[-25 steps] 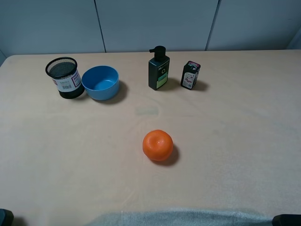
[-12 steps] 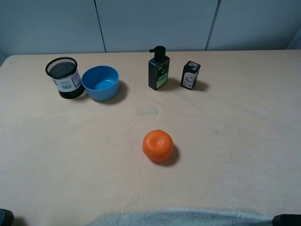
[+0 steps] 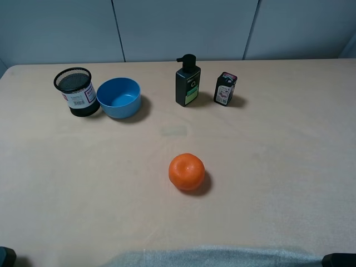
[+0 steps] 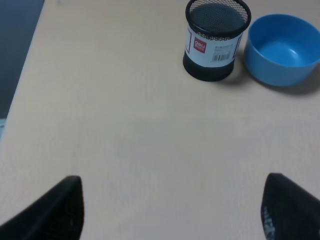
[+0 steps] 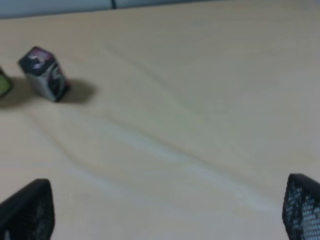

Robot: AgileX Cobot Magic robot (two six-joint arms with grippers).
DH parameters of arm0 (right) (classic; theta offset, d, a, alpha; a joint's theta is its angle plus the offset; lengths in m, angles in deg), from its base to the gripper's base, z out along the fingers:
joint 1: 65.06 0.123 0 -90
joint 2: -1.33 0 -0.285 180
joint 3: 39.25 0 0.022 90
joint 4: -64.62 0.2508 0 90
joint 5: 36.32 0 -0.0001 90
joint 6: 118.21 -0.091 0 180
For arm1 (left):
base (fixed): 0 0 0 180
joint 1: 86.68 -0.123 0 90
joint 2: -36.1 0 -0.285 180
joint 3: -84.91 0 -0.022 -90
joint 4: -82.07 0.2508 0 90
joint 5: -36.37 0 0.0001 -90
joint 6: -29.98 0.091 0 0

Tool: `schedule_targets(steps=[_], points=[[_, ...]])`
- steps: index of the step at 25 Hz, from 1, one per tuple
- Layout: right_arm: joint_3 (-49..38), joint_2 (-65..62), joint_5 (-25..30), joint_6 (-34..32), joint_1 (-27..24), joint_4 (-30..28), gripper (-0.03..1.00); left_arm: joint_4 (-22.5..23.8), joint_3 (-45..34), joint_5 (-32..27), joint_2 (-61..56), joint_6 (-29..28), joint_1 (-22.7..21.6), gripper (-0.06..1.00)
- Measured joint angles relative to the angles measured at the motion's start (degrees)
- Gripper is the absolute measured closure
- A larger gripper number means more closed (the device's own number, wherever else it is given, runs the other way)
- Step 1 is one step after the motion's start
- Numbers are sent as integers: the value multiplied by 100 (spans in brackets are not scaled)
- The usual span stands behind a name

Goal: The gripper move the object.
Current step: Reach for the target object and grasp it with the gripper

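The orange fruit (image 3: 187, 172) sits alone on the beige table (image 3: 278, 167), near the middle and a bit toward the front. It does not show in either wrist view. My left gripper (image 4: 170, 210) is open, with its two black fingertips (image 4: 55, 212) wide apart over bare table at the front left; it is out of the exterior view. My right gripper (image 5: 165, 210) is open over bare table at the front right; it is out of the exterior view too. Both are far from the fruit.
At the back stand a black mesh pen cup (image 3: 77, 92) (image 4: 216, 40), a blue bowl (image 3: 119, 97) (image 4: 283, 50), a dark pump bottle (image 3: 188, 81) and a small dark box (image 3: 225, 88) (image 5: 44, 73). A grey cloth (image 3: 211, 258) lies at the front edge.
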Motion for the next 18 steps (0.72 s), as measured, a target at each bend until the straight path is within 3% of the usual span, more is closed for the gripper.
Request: schedule_targets(steps=[5,16,18], points=[[340,1000,113,0,0,238,27,0,0,0,0,0,0,15],[392,2748,144,772,0,649,27,0,0,0,0,0,0,15],[392,2915,89,835,184,690,27,0,0,0,0,0,0,15]])
